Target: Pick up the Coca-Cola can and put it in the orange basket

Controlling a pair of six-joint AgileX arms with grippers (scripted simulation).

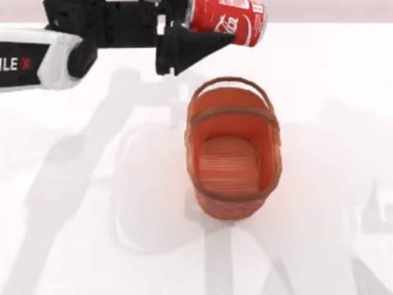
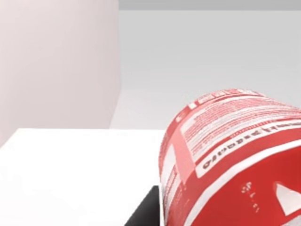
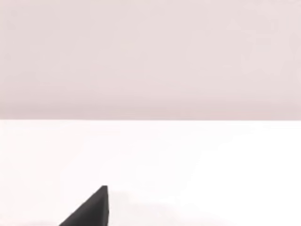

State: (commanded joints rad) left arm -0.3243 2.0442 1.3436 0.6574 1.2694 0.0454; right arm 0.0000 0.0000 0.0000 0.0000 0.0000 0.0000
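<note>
Already lifted, the Coca-Cola can (image 1: 228,21) is clamped in the left gripper (image 1: 206,31), lying on its side with its long axis running left to right, high near the table's (image 1: 325,123) far edge. The orange basket (image 1: 270,178) stands upright at the middle of the table, its opening nearer the front edge than the can, handle (image 1: 230,110) arching across the far end. The drop likely needs the can carried forward past that handle. Only one fingertip (image 3: 89,212) of the right gripper shows in its wrist view; its jaws' state cannot be told.
</note>
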